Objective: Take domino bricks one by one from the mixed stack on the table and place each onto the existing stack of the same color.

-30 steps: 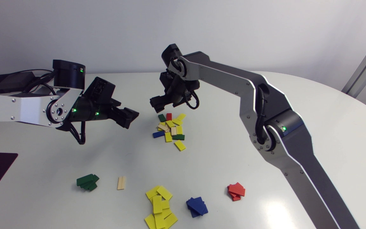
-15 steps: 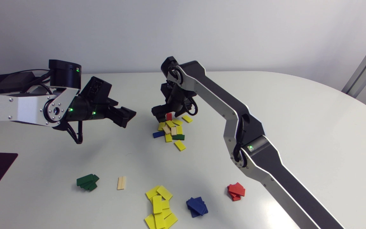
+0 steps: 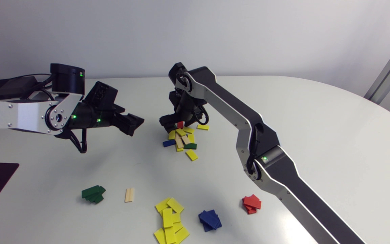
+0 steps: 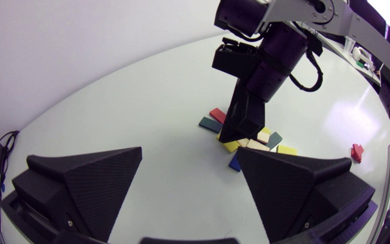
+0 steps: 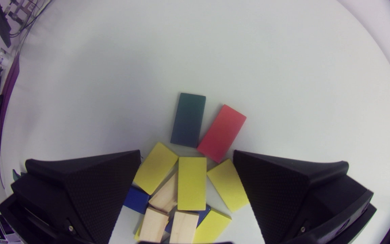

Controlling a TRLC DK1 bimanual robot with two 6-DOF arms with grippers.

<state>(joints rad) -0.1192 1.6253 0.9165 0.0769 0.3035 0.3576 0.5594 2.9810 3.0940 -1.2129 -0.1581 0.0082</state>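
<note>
Though spread, right gripper (image 5: 186,155) over bricks (image 3: 182,138)

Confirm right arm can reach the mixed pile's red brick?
Probably yes. The right gripper hangs open over the pile; the red brick lies flat just ahead of it, uncovered. The dark green brick beside it may crowd the grasp.

Mixed-colour domino pile (image 3: 182,139) lies flat, loosely scattered.
</note>
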